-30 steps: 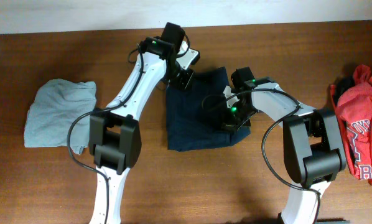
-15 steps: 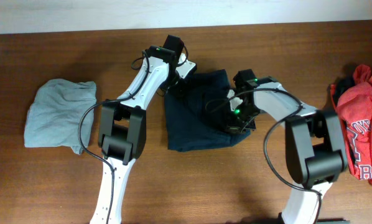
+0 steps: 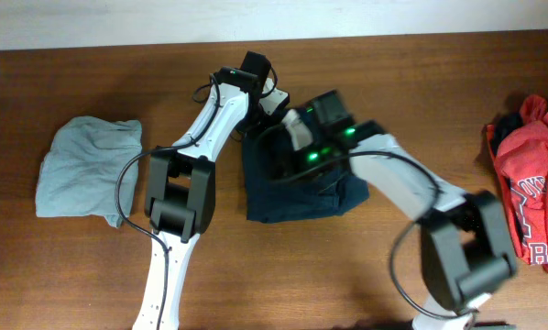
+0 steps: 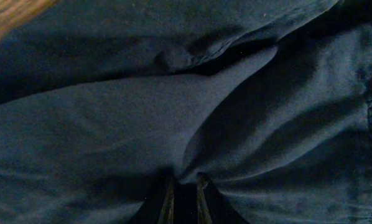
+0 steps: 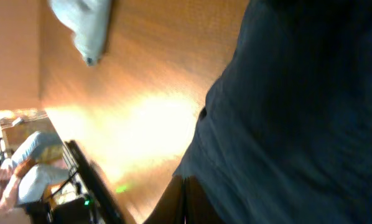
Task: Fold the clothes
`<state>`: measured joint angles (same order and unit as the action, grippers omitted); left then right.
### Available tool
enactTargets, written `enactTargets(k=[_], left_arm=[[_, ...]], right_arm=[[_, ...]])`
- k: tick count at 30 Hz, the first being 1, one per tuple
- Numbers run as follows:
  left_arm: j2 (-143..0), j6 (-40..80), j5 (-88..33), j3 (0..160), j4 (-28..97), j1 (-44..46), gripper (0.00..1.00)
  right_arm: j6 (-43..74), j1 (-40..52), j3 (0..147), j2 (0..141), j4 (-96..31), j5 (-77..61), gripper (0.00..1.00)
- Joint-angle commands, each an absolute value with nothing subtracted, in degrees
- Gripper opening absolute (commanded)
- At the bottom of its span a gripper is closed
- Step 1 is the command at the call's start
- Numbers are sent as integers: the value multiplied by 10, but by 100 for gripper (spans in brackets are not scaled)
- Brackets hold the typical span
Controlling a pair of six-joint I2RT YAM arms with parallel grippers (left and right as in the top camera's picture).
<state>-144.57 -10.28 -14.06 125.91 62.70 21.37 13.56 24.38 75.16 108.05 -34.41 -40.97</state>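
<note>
The clothes in play are dark navy shorts (image 3: pixel 297 197), lying bunched at the table's middle. At their back left corner, my left gripper (image 3: pixel 267 117) has its fingers (image 4: pixel 168 200) nearly together, with a fold of navy cloth (image 4: pixel 173 112) running in between them. My right gripper (image 3: pixel 288 170) reaches over the shorts from the right. It is shut at the hem of the navy cloth (image 5: pixel 298 112), which hangs in front of its fingertips (image 5: pixel 180 198). A pale grey-green garment (image 3: pixel 86 167) lies folded at the far left. A red white-lettered garment (image 3: pixel 533 197) is heaped at the right edge.
Bare brown wood (image 3: pixel 347 275) runs along the table's front. My two arms come close together above the shorts. A white part (image 5: pixel 86 25) shows blurred at the top left of the right wrist view. Something dark (image 3: pixel 505 128) peeks out behind the red garment.
My right arm has swung left across the shorts. The left gripper has stayed at the back left corner and its jaws have narrowed on the cloth.
</note>
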Motion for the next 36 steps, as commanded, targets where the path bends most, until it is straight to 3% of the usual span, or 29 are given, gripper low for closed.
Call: enactTargets(k=[1, 11, 17, 21, 29, 36], left_arm=[[-1480, -99, -96, 1253, 633, 206, 14], [-1480, -100, -96, 1253, 637, 200, 14], [-1480, -100, -96, 1253, 639, 197, 14], [-1480, -99, -96, 1253, 639, 197, 14], [-1480, -99, -96, 1253, 655, 197, 14], [-1480, -100, -96, 1253, 652, 197, 14]], right_arm=[[185, 273, 750, 1140, -336, -364, 4], [140, 303, 748, 1161, -511, -356, 4], [112, 299, 749, 1004, -473, -367, 4], [129, 269, 749, 897, -421, -299, 4], [141, 253, 715, 1027, -427, -216, 4], [203, 170, 703, 1101, -557, -60, 4]])
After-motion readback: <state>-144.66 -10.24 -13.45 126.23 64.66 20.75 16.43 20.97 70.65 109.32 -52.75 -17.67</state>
